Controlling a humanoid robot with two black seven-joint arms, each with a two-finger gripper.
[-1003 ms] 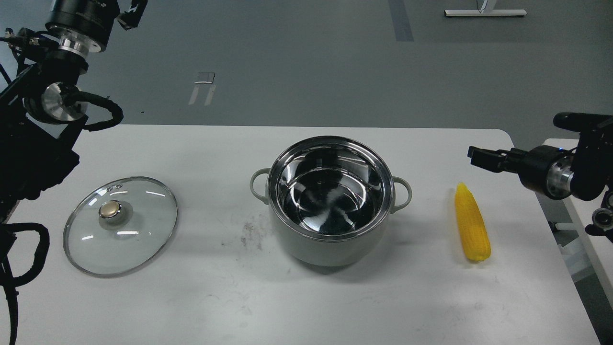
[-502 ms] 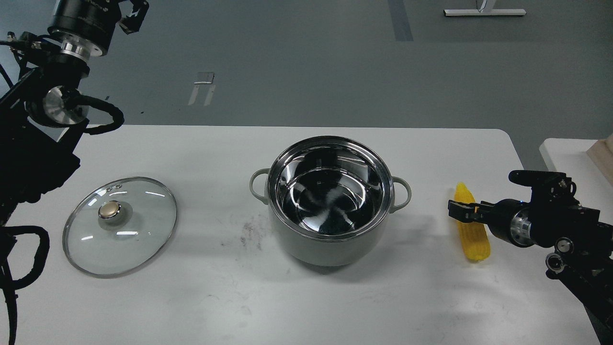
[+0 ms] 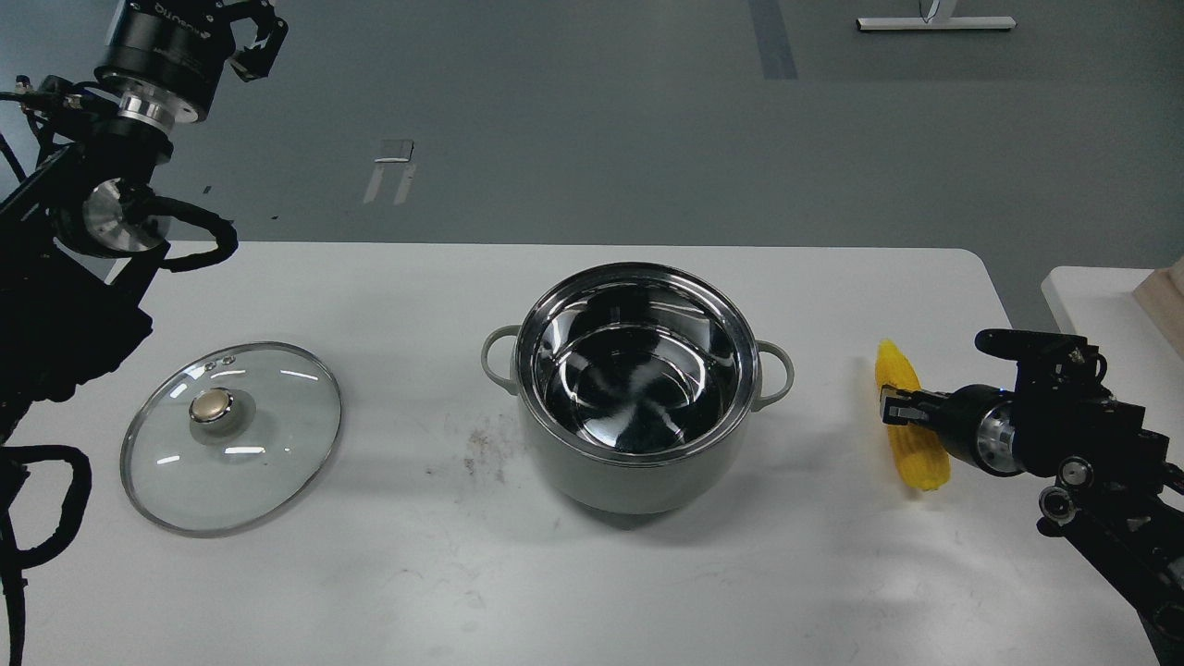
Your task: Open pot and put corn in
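The pale grey-green pot [image 3: 638, 462] stands open in the middle of the table, and its shiny steel interior is empty. Its glass lid [image 3: 231, 435] with the gold knob lies flat on the table to the left, apart from the pot. The yellow corn cob [image 3: 916, 458] lies right of the pot. My right gripper [image 3: 895, 407] comes in from the right, low over the table, with its fingers closed across the cob's upper half. My left gripper [image 3: 254, 32] is raised at the top left, far above the lid, and is partly cut off by the frame edge.
The white table [image 3: 462, 573] has a faint smudge just left of the pot. A second white surface [image 3: 1091, 296] stands beyond the table's right edge, behind my right arm. Grey floor lies beyond the table's far edge.
My right arm dropped from above the table's right edge down to the corn and closed on it, and the cob has shifted slightly. My left arm drifted a little downward.
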